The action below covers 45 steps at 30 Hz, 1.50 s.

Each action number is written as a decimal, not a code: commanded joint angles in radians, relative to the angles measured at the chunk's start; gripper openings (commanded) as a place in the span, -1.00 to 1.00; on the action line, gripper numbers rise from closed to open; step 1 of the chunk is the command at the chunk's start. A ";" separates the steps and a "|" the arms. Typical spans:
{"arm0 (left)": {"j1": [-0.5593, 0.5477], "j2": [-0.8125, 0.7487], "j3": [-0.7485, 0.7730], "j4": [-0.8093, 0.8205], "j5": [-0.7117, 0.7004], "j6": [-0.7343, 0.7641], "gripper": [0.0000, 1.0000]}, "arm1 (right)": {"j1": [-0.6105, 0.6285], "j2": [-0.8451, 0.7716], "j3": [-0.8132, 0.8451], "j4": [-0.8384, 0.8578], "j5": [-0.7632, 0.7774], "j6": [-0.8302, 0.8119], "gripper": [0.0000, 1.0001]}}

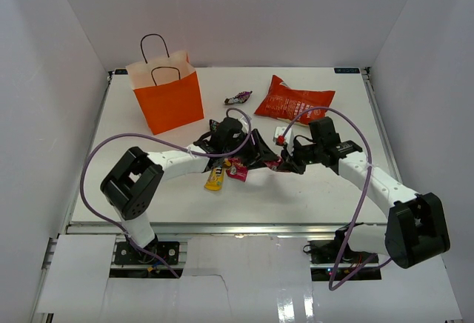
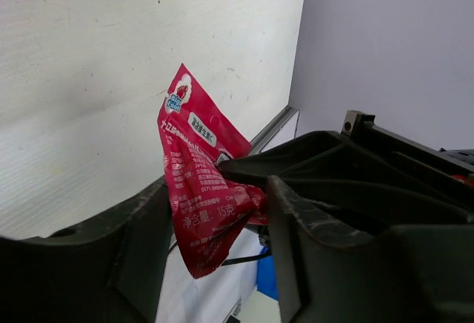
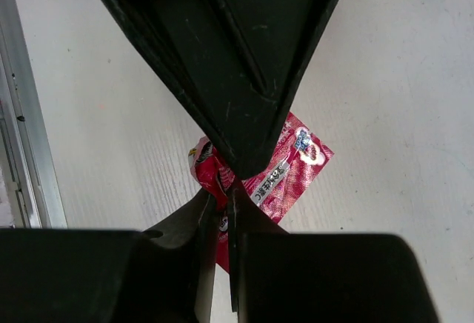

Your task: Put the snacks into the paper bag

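A small red candy packet (image 2: 194, 167) hangs above the table between my two grippers. My right gripper (image 3: 221, 204) is shut on its crumpled end; the packet's flat part (image 3: 295, 161) shows beyond the fingers. My left gripper (image 2: 218, 219) is open, with one finger on each side of the packet. Both grippers meet at mid-table, left (image 1: 255, 154) and right (image 1: 287, 163). The orange paper bag (image 1: 170, 101) stands upright at the back left. The large red chip bag (image 1: 292, 101) lies at the back right. A dark purple packet (image 1: 238, 98) lies between them.
A yellow packet (image 1: 215, 178) and a pink packet (image 1: 236, 169) lie under the left arm. A small white fitting on my right gripper shows in front of the chip bag. White walls enclose the table (image 1: 148, 182) on three sides. Purple cables loop over both arms.
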 commanded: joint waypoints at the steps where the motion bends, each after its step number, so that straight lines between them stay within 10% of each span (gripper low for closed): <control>1: -0.006 -0.012 0.027 0.011 0.013 0.004 0.11 | 0.007 -0.013 0.027 0.061 -0.037 0.033 -0.78; 8: -0.006 -0.025 0.009 0.017 0.006 0.016 -0.67 | 0.009 -0.022 0.023 0.037 -0.063 0.030 -0.60; 10: -0.005 -0.039 -0.010 0.017 -0.012 0.031 -0.74 | 0.009 -0.025 0.050 -0.007 -0.066 0.021 0.12; 14: 0.034 -0.090 -0.021 -0.062 -0.050 0.129 -0.77 | 0.007 -0.051 0.122 -0.129 -0.086 -0.022 0.57; 29: 0.329 -0.292 0.625 -0.722 -0.426 0.882 -0.79 | -0.073 -0.083 0.138 -0.169 -0.133 -0.021 0.61; 45: 0.624 -0.039 1.029 -0.857 -0.380 0.795 -0.81 | -0.073 -0.039 0.139 -0.140 -0.132 0.005 0.61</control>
